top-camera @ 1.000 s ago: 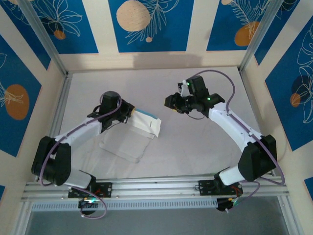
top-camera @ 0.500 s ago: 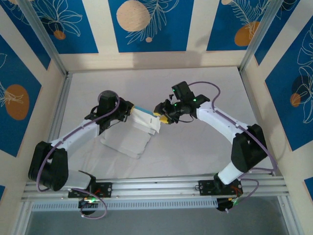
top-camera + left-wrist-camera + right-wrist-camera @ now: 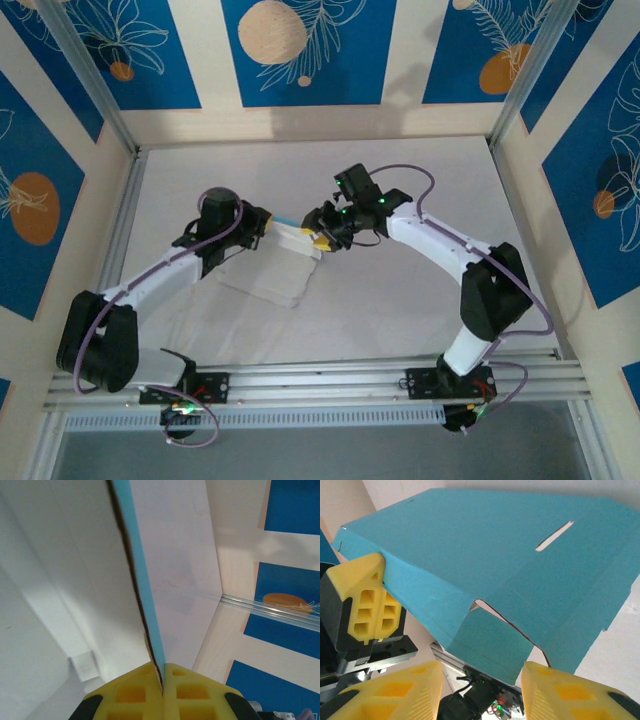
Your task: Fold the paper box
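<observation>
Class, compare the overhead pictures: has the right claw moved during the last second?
Yes. The right claw moved left, away from the right wall, and now reaches the paper box.

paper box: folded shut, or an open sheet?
Partly folded, not closed. The paper box is one bent sheet: a flap hangs loose, its slot unfilled. The left tool is shut on its edge.

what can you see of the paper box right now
The paper box is a thin card sheet not yet folded up, light blue on one face and white on the other, with creased panels, a narrow slot and a small cut flap. It is held tilted over the middle of the table. The left fingers are shut on one edge. The right fingers stand open either side of the flap; contact is unclear.
</observation>
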